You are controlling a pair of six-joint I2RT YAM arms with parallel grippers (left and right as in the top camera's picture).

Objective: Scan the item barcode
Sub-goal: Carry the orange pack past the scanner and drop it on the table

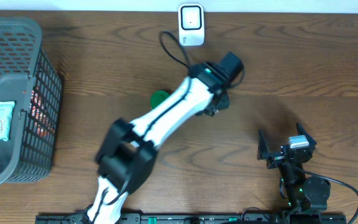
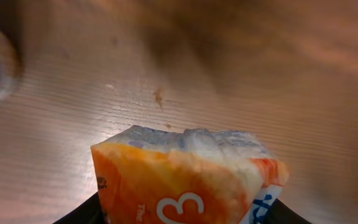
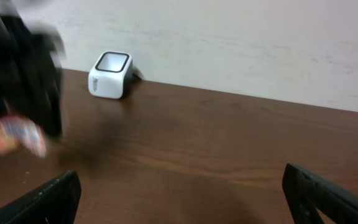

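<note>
Left jaws pinch pack [image 2: 185,177], right jaws spread idle; let pack go onto the table, below left gripper.

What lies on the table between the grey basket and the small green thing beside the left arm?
Nothing: the overhead view shows only bare table between the basket and the green thing.
</note>
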